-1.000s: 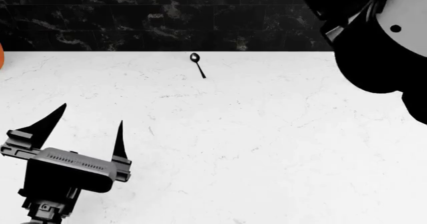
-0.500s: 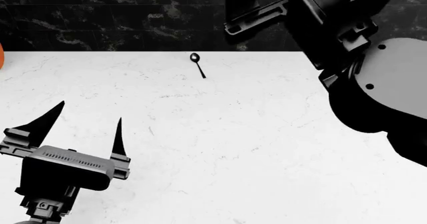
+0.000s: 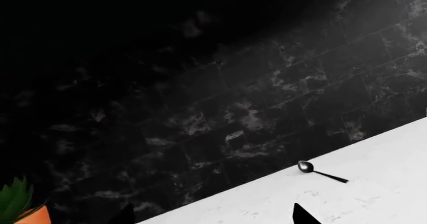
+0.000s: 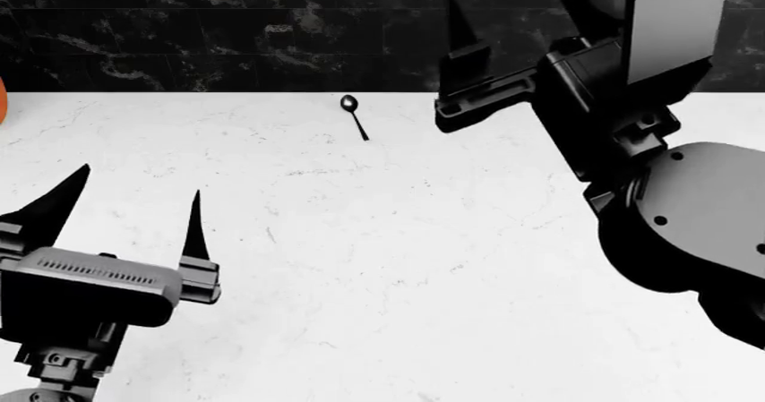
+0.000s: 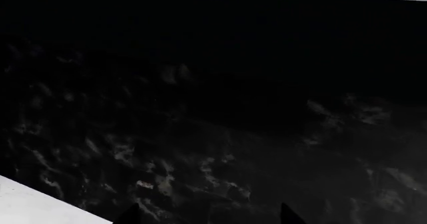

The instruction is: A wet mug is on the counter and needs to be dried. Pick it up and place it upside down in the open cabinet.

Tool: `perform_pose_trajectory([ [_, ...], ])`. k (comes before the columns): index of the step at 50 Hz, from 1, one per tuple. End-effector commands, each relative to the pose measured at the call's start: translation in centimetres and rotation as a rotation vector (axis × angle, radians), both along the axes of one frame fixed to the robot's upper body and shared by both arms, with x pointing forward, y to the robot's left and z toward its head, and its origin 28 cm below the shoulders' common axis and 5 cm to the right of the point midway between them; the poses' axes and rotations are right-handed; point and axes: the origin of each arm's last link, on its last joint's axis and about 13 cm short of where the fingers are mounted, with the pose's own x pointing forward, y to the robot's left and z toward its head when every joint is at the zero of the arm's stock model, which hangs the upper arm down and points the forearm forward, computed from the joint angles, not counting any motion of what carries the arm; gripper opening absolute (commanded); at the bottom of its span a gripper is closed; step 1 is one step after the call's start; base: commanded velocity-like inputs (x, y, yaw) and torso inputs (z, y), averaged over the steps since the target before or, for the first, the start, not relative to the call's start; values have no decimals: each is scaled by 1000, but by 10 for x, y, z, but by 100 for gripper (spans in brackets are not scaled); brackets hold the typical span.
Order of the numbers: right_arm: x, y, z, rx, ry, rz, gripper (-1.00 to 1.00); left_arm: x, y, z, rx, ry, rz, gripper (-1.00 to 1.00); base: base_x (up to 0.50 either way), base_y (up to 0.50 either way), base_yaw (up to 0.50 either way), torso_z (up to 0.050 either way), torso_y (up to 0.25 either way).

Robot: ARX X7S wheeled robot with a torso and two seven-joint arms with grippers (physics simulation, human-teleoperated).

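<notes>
Right gripper [image 4: 514,57]: brought further into the head view than half a second ago, raised over the far edge of the counter [image 4: 418,268] toward the dark tiled wall [image 4: 179,26]; fingers spread in its wrist view, nothing held. Left gripper [image 4: 125,214]: shifted slightly left and toward the far edge, jaws wide, empty (probably parked clear). Spoon [image 4: 354,115]: lying unmoved near the far edge. Mug: not seen in any view; location cannot be told. Potted plant [image 3: 20,209]: glimpsed at the far left.
</notes>
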Motion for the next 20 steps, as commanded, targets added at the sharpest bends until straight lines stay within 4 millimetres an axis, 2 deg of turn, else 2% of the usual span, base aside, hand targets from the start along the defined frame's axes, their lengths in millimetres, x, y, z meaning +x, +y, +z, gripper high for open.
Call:
perform_pose_trajectory([
  [1, -5, -8, -15, 13, 28, -51, 100, 1, 1, 7, -40, -33, 19, 100, 0, 0, 0, 0, 0],
  [20, -5, -17, -38, 36, 85, -119, 100, 1, 2, 13, -63, -58, 31, 100, 0, 0, 0, 0, 0],
])
